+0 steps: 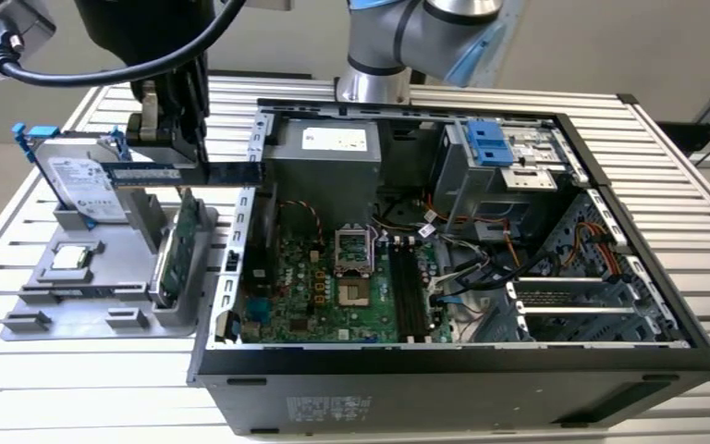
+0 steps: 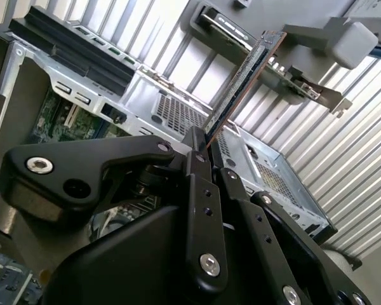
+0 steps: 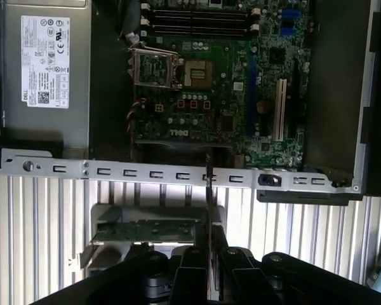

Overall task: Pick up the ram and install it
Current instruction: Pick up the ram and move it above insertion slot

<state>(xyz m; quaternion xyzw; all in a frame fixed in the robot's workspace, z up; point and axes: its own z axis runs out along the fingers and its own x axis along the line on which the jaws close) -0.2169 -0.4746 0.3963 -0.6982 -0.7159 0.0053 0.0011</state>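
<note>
My gripper (image 1: 189, 163) is shut on the ram (image 1: 226, 173), a long thin dark stick held level above the gap between the grey parts holder and the open computer case (image 1: 454, 359). One end of the stick reaches over the case's wall. In both wrist views the ram (image 2: 241, 82) (image 3: 207, 190) shows edge-on, sticking out from between the black fingers (image 2: 203, 190) (image 3: 193, 273). The memory slots (image 1: 407, 294) (image 3: 197, 24) lie on the green motherboard (image 1: 312, 282) inside the case, apart from the ram.
The grey holder (image 1: 47, 319) at the exterior view's left carries a hard drive with blue rails (image 1: 78, 185), a processor chip (image 1: 71, 257) and an upright green expansion card (image 1: 173, 254) (image 3: 146, 230). The power supply (image 1: 330, 153), cables and a drive cage (image 1: 503, 157) crowd the case.
</note>
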